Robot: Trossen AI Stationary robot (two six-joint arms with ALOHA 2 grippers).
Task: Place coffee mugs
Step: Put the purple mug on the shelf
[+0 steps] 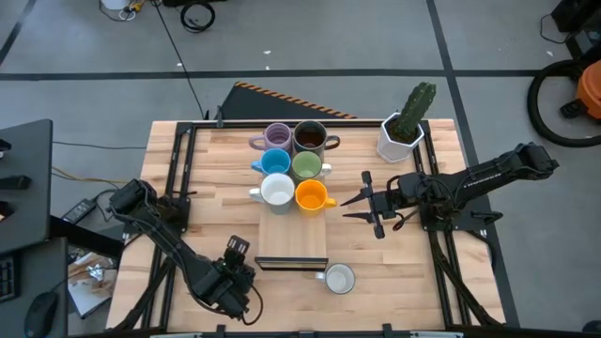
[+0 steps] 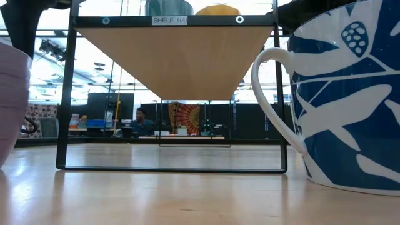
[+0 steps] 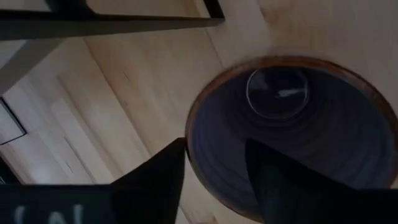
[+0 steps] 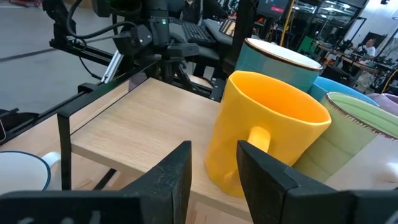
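On top of the shelf [image 1: 291,239] sit six mugs in a block: purple [image 1: 276,137], brown [image 1: 310,138], blue [image 1: 275,162], green [image 1: 306,166], white [image 1: 277,192], orange [image 1: 311,195]. Right gripper [image 1: 362,208] hangs just beside the orange mug, on its right, fingers spread & holding nothing; right wrist view shows that mug [image 4: 261,134] dead ahead with its handle facing the fingers. Looks like a release just done there, tho that's a guess. One patterned white mug [image 1: 339,279] stands on the table [image 1: 413,282] by the shelf's near-right corner, upright, handle toward the shelf. Left gripper [image 1: 225,286] is low at the front, w/ a dark-walled mug [image 3: 286,134] right under its fingers; jaws look parted at the rim, no grip visible. The patterned mug lies toward the front, between both arms; right is nearer, so likely the easier reach. Cactus pot [image 1: 402,131] sits back-right, clear of all that.
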